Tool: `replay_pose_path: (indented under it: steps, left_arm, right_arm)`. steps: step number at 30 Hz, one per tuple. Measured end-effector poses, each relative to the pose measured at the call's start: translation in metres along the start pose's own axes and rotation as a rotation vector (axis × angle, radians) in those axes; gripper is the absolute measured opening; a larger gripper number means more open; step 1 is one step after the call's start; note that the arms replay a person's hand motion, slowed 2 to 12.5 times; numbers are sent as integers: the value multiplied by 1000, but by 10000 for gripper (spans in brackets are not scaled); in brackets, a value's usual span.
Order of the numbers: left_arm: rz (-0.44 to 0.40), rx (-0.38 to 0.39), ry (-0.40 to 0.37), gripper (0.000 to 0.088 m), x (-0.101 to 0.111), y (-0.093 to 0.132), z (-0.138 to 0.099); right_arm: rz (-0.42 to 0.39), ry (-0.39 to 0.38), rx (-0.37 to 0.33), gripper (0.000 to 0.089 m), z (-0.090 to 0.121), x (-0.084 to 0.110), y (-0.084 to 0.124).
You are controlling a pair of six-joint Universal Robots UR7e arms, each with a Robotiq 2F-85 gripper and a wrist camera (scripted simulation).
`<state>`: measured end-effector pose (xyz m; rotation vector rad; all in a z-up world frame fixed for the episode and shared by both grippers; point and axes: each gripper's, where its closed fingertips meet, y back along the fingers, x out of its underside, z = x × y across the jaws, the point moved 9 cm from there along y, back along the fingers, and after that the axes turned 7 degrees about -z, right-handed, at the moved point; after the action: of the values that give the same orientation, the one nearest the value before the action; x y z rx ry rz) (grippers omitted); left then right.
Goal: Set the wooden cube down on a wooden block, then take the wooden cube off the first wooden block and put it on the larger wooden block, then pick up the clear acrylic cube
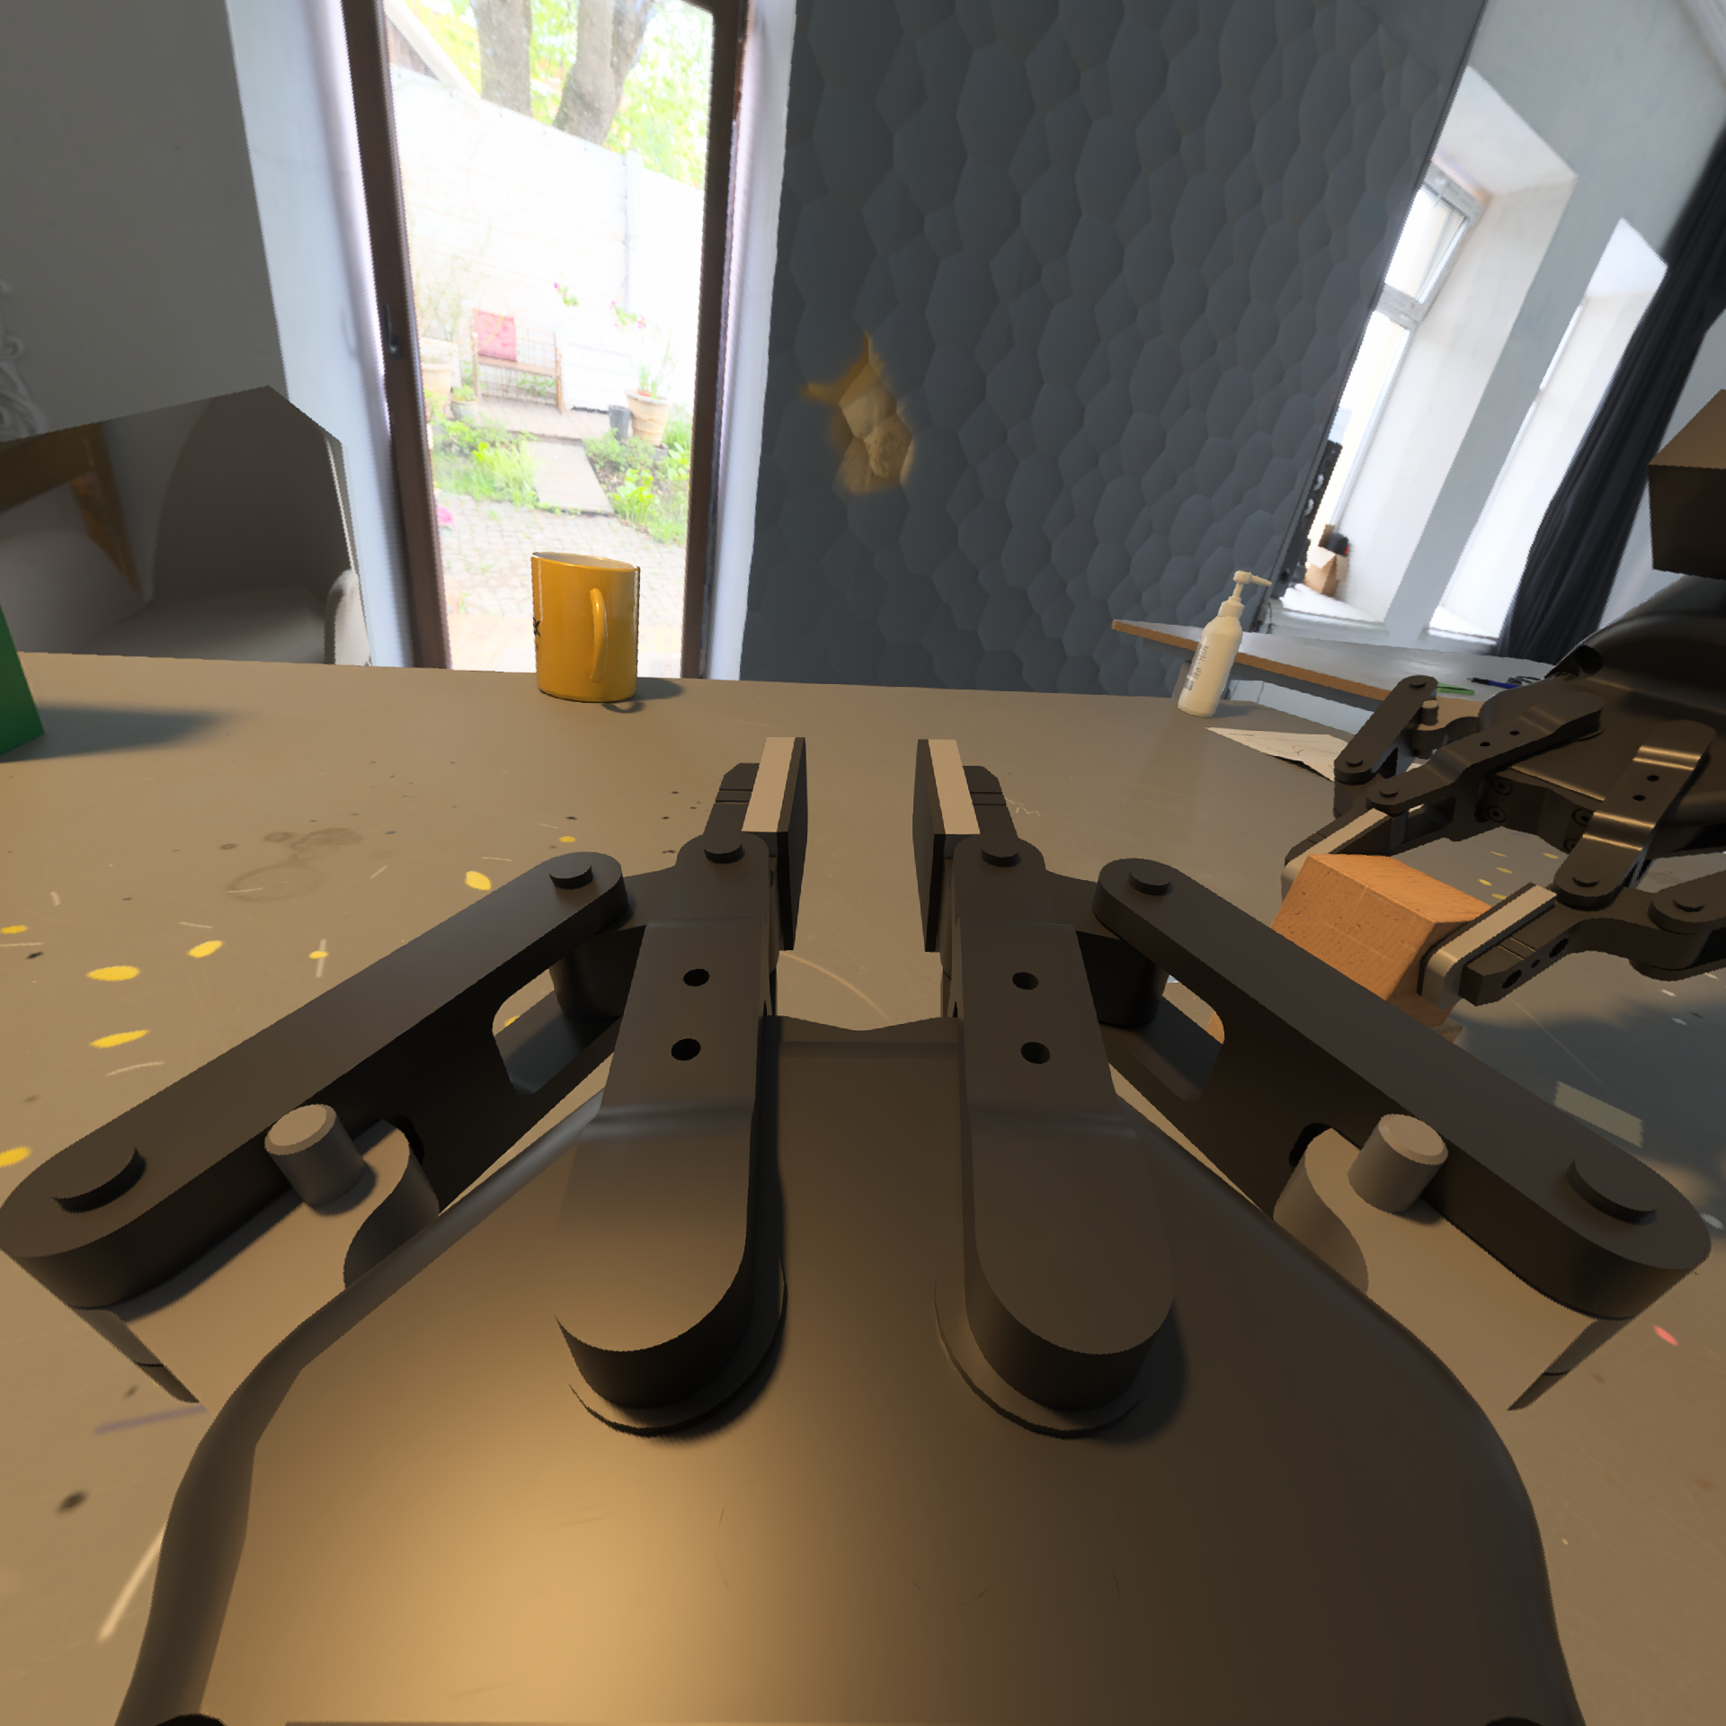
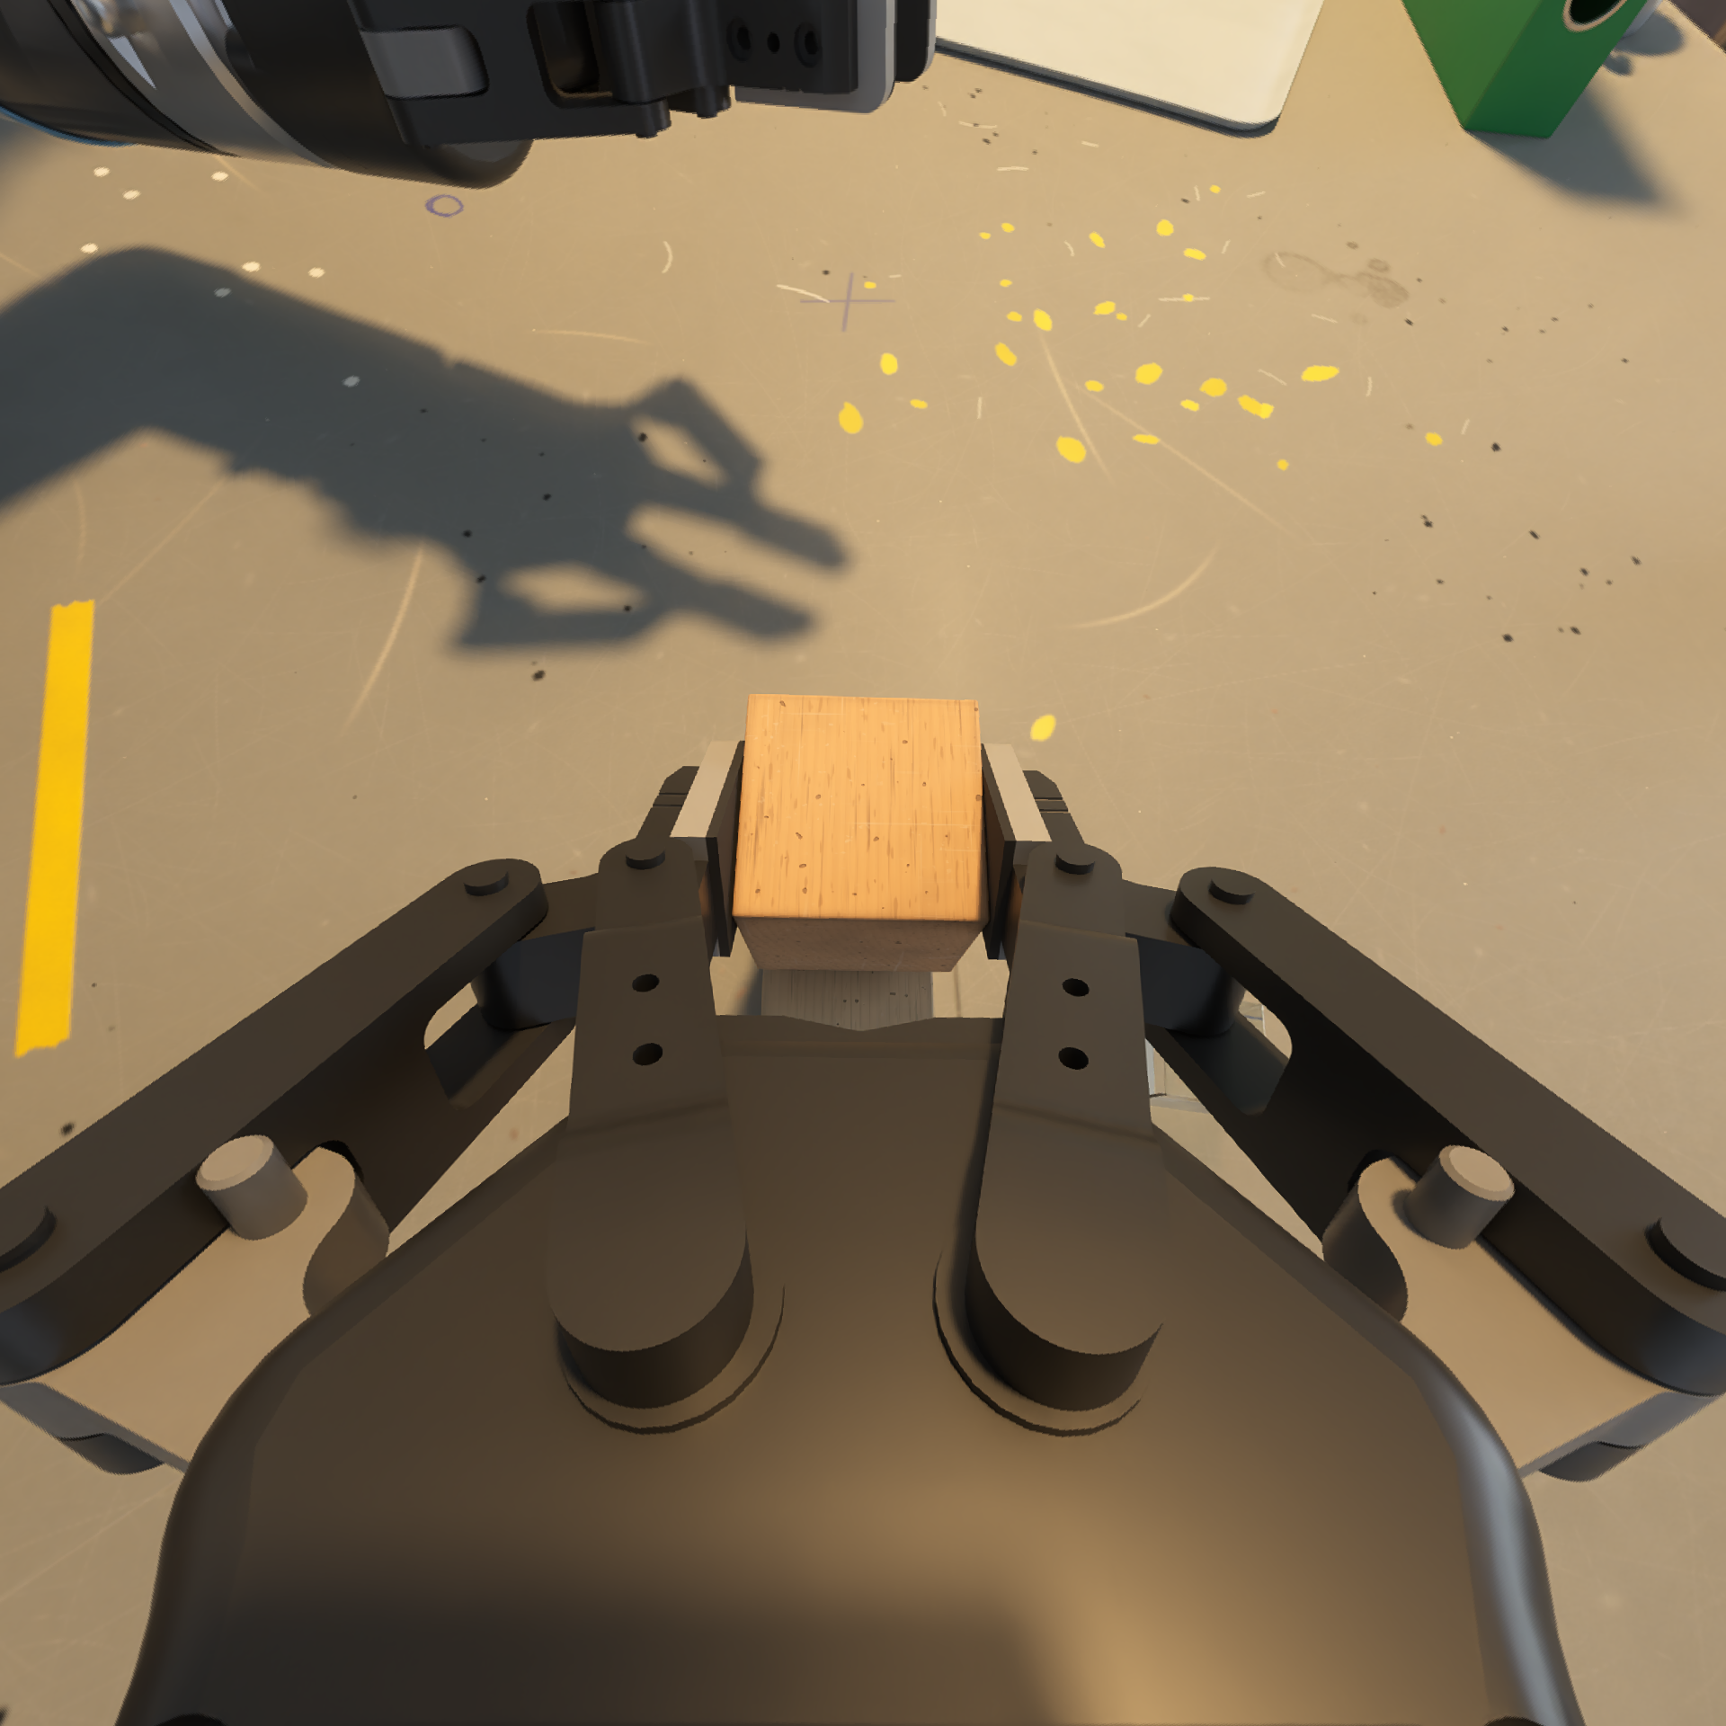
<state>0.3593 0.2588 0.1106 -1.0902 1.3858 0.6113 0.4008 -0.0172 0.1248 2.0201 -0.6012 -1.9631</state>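
My right gripper (image 2: 859, 831) is shut on the wooden cube (image 2: 857, 813), with a pad pressed on each side, and holds it over the table. A pale striped surface (image 2: 845, 997) shows just under the cube, mostly hidden by my palm; I cannot tell what it is. In the left wrist view the same cube (image 1: 1354, 920) sits in the right gripper (image 1: 1387, 911) at the far right. My left gripper (image 1: 859, 794) is open and empty, pointing along the table toward a yellow mug. No clear acrylic cube is plainly visible.
A yellow mug (image 1: 587, 626) stands at the table's far edge. A green box (image 2: 1532, 65) and a white flat board (image 2: 1130, 56) lie beyond the left arm (image 2: 374, 65). A white pump bottle (image 1: 1212, 649) stands at the table's far edge, in front of a side bench. A yellow tape strip (image 2: 56, 822) marks the table.
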Motion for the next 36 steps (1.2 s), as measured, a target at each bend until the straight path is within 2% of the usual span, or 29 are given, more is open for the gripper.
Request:
replay_pose_path:
  steps: [3, 5, 10, 18, 23, 27, 30, 32, 36]
  left_arm:
    - [0, 0, 0, 210, 0, 0, 0]
    - [0, 0, 0, 209, 0, 0, 0]
    - [-1, 0, 1, 209, 0, 0, 0]
    - [-1, -1, 0, 210, 0, 0, 0]
    - [3, -2, 0, 211, 0, 0, 0]
    - [11, -3, 0, 211, 0, -1, 0]
    - [14, -3, -2, 211, 0, -1, 0]
    - [13, -3, -3, 210, 0, -1, 0]
    - [9, -3, -2, 208, 0, -1, 0]
  right_arm:
    - [0, 6, 2, 428, 0, 0, 1]
    - [0, 13, 2, 704, 0, 1, 2]
    - [-6, 28, -23, 842, -1, 3, 10]
    - [-42, 8, -28, 854, -16, 16, 34]
    - [-127, -86, 18, 852, -38, 29, 46]
    - [-181, -194, 97, 791, -59, 43, 47]
    - [-160, -251, 158, 751, -71, 55, 42]
    - [-121, -259, 184, 726, -77, 62, 36]
    - [-38, -234, 175, 694, -80, 66, 25]
